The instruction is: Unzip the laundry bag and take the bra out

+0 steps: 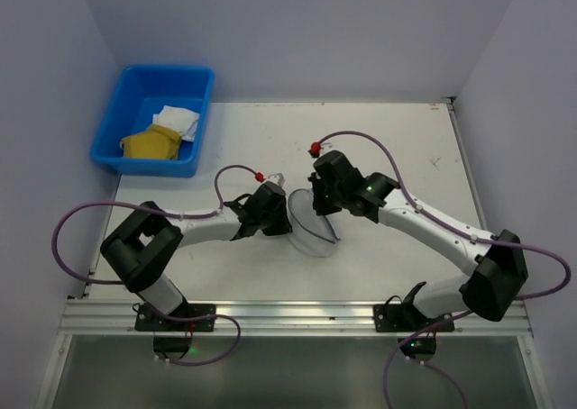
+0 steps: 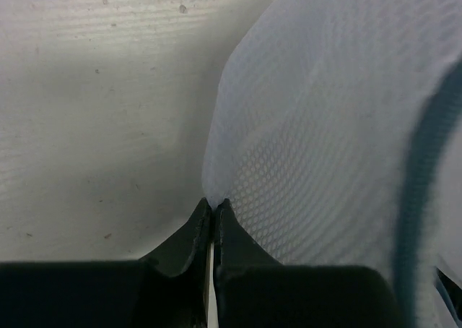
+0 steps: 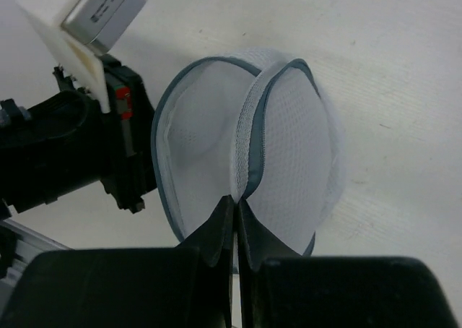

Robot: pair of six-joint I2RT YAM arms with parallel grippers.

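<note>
The laundry bag (image 1: 313, 226), a round white mesh pouch with a grey zip band, stands on edge at the table's middle. My left gripper (image 1: 285, 214) is shut on the mesh at the bag's left side; in the left wrist view its fingertips (image 2: 215, 202) pinch a fold of the bag (image 2: 325, 126). My right gripper (image 1: 317, 213) is shut on the bag's zip-band edge (image 3: 253, 170), its tips (image 3: 236, 200) meeting where the flap folds over the bag (image 3: 296, 154). The flap stands partly away from the rim. The bra is hidden.
A blue plastic tub (image 1: 115, 130) stands at the back left, holding a yellow cloth (image 1: 151, 143) and a white cloth (image 1: 176, 121). White walls enclose the table on three sides. The left gripper's body (image 3: 79, 154) fills the left of the right wrist view.
</note>
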